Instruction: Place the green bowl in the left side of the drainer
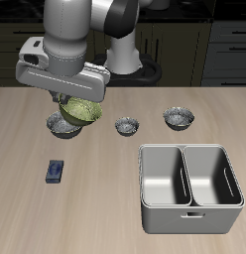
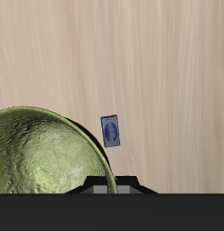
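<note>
Exterior view shows the gripper [image 1: 77, 102] hanging over the back of the table with the green bowl [image 1: 82, 111] tucked beneath it, tilted, its ribbed inside partly facing the camera. The bowl looks lifted clear of the wood, just above and beside a grey bowl [image 1: 62, 124] that sits at about eight o'clock from it. The fingers themselves are hidden by the gripper body and the bowl, so I cannot tell their spacing directly; the raised bowl suggests they are clamped on its rim. Two more grey bowls, one [image 1: 127, 125] nearer and one [image 1: 178, 118] farther along, stand in a row at three o'clock from the green bowl. The drainer [image 1: 190, 189] lies well apart at roughly four o'clock, both compartments bare. A small blue object [image 1: 56, 172] lies on the table at about seven o'clock from the bowl.

The wrist view shows the bowl [image 2: 42, 153] close under the camera, with the blue object [image 2: 110, 130] beyond its rim on the table [image 2: 150, 63].

Risks, as I judge them: a rim pinch on a tilted bowl may slip or swing during the long carry. A low path toward the drainer would cross the row of grey bowls and could knock them. The bowl could catch the drainer's wall or divider, or be released over the wrong compartment.
</note>
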Controlling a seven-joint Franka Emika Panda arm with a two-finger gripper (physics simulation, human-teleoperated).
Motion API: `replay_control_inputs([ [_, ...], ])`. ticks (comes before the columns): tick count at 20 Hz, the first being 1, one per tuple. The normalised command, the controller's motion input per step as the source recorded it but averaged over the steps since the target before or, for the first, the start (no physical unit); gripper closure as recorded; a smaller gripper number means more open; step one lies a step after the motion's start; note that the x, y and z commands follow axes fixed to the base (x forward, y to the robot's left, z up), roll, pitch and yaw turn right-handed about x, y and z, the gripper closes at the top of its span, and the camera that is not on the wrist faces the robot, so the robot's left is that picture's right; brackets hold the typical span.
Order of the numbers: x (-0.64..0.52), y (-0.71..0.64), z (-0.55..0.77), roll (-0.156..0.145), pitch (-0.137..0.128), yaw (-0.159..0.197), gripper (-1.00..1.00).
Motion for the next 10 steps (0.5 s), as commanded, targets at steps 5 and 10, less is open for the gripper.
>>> replay_control_inputs([
  [5, -0.23, 0.03, 0.49, -0.026, -0.07, -0.007, 1.0],
  [10, -0.26, 0.21, 0.51, 0.02, -0.108, 0.004, 1.0],
])
